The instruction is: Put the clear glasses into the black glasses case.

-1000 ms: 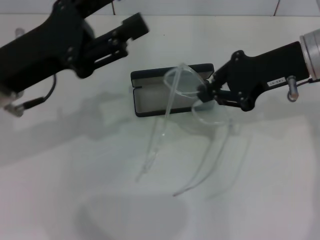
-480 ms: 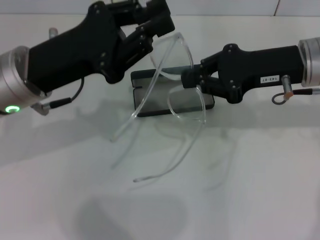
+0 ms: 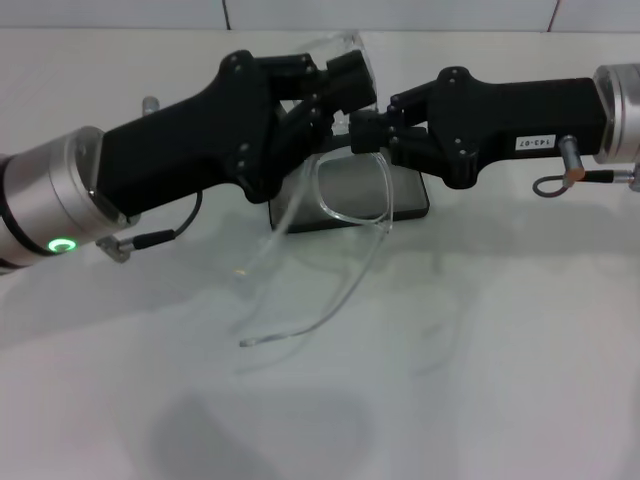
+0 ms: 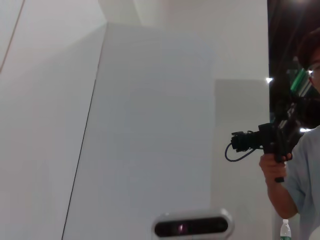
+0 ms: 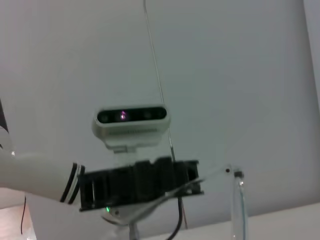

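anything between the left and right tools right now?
Head view: only the clear glasses front, spanning from left tool to right tool, above the black glasses case.

Black glasses case (image 3: 405, 203) in head view centre: mostly hidden behind both forearms and the clear glasses (image 3: 350, 190), only a grey-lined patch and the right corner show. Left gripper (image 3: 345, 80) and right gripper (image 3: 365, 130) meet at upper centre; their fingertips overlap the glasses' front, so the grip on the lens cannot be read, and both arms are cut off at the frame's side edges. In right wrist view one clear temple arm (image 5: 239, 210) is cut by the bottom edge.
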Motion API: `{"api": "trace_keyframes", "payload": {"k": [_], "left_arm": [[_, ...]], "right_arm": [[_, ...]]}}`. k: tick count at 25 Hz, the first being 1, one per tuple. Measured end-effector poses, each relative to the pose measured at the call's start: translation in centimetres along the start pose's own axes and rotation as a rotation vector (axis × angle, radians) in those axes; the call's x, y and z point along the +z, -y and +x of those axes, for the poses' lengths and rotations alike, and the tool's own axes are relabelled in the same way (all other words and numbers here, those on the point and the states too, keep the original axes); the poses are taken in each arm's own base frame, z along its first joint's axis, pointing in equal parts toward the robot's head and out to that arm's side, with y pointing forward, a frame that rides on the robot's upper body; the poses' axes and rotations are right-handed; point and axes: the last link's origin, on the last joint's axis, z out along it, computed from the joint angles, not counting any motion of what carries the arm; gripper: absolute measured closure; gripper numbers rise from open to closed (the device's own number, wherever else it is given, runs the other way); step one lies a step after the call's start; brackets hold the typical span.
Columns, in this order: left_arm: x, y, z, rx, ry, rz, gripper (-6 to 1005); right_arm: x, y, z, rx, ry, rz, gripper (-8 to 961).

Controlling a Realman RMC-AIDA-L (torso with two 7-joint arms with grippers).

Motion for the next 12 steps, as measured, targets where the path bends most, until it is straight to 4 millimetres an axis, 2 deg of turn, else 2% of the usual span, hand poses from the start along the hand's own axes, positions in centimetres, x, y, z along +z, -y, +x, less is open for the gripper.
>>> {"api": "trace_keyframes", "payload": {"k": [12], "left_arm": [[-0.2, -0.4, -1.6, -0.04, 0.011, 0.017, 926]], "right_arm": [[0.1, -0.2, -1.4, -0.019, 0.071, -0.025, 891]]}}
